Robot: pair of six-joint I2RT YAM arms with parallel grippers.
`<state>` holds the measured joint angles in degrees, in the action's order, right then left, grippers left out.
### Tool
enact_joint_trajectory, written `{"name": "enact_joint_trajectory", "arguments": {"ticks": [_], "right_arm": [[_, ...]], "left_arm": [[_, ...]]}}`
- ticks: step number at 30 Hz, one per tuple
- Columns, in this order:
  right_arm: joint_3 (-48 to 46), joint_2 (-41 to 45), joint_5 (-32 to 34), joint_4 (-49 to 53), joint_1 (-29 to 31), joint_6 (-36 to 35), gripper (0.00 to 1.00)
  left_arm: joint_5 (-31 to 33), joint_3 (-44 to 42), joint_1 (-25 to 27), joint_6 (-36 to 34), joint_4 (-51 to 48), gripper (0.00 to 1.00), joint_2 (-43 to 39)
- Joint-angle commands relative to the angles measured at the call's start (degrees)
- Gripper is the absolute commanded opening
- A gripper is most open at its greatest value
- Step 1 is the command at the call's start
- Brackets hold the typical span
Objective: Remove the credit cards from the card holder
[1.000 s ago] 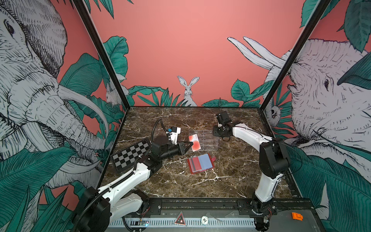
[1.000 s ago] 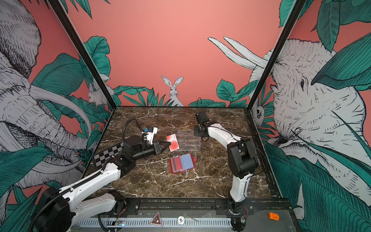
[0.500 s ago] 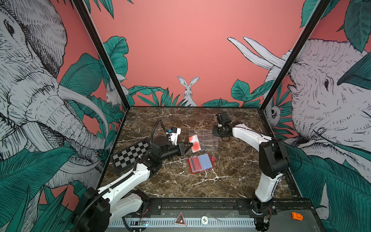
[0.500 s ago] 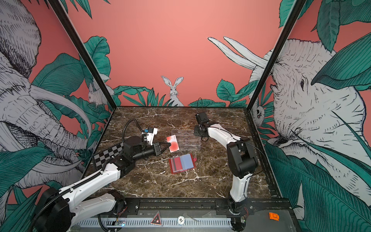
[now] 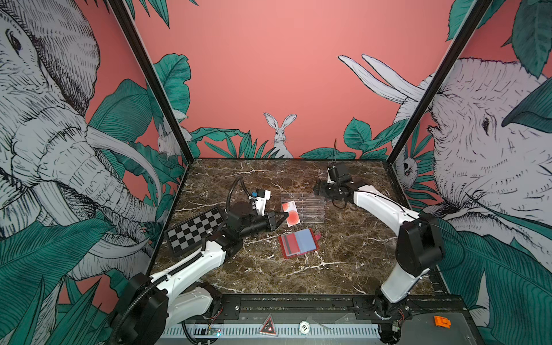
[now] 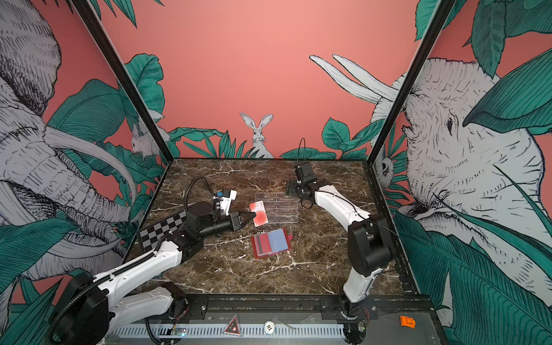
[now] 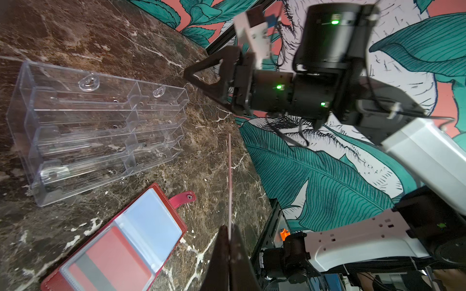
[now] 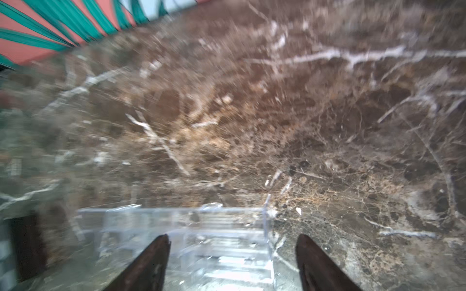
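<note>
The red card holder (image 5: 298,243) (image 6: 270,242) lies open on the marble. In the left wrist view its clear sleeves (image 7: 121,241) hold a red card with a grey stripe (image 7: 100,262) and a pale blue card (image 7: 151,221). My left gripper (image 5: 285,213) (image 6: 253,214) (image 7: 230,228) is shut on the white card with a red circle (image 5: 291,213) (image 6: 259,216), held over the left end of the clear acrylic stand (image 5: 307,206). That card shows edge-on (image 7: 230,181) in the left wrist view. My right gripper (image 5: 318,186) (image 8: 232,239) stands open at the stand's far right corner (image 8: 201,226).
A black-and-white chequered board (image 5: 195,231) (image 6: 162,231) lies at the left, beside the left arm. The acrylic stand (image 6: 280,209) (image 7: 95,126) lies flat just behind the card holder. The enclosure's walls close in the table on the left, right and back.
My right gripper's jaws have gone from nearly shut to wide open at the stand's corner. The left gripper and its white card have hardly moved.
</note>
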<state>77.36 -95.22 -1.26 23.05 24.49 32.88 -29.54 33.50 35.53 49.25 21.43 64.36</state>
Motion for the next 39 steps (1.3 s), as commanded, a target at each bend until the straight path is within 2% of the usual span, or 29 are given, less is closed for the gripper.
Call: {"name": "enact_joint_trajectory", "arguments": {"ticks": [1, 3, 7, 11, 17, 21, 23, 26, 39], "right_arm": [[-0.79, 6.83, -3.87, -3.38, -1.36, -2.29, 0.86], [-1.80, 9.85, -7.62, -5.51, -3.14, -2.27, 0.89], [-5.62, 14.23, -19.57, -8.56, -7.52, -0.65, 0.91], [-10.53, 18.47, -28.77, -16.31, -12.15, 5.75, 0.91], [-14.90, 21.03, -37.42, -25.36, -14.41, 13.91, 0.89], [-17.32, 20.89, -40.42, -30.74, -14.39, 18.57, 0.84], [-18.99, 21.05, -40.97, -34.33, -14.29, 20.89, 0.81], [-19.73, 20.72, -41.96, -33.81, -14.26, 20.92, 0.75], [-21.91, 20.41, -43.20, -35.53, -12.33, 22.44, 0.55]], "left_arm": [[-2.02, 2.42, -0.28, 2.21, 5.33, 0.00, 1.70], [-2.86, 3.91, -0.28, 4.14, 6.72, 0.00, 3.51], [-4.47, 7.43, -0.28, 10.08, 11.86, 0.00, 7.98], [-6.61, 11.09, -0.28, 20.09, 18.18, 0.00, 13.73], [-7.36, 15.84, 0.70, 38.07, 37.67, 0.00, 24.15], [-6.47, 18.61, 1.97, 46.24, 48.38, 0.00, 30.46], [-5.79, 19.68, 2.98, 48.22, 50.98, 0.00, 32.94], [-5.35, 20.87, 3.97, 49.28, 52.91, 0.00, 35.03], [-5.35, 19.77, 4.29, 48.35, 52.25, 0.00, 37.07]]}}
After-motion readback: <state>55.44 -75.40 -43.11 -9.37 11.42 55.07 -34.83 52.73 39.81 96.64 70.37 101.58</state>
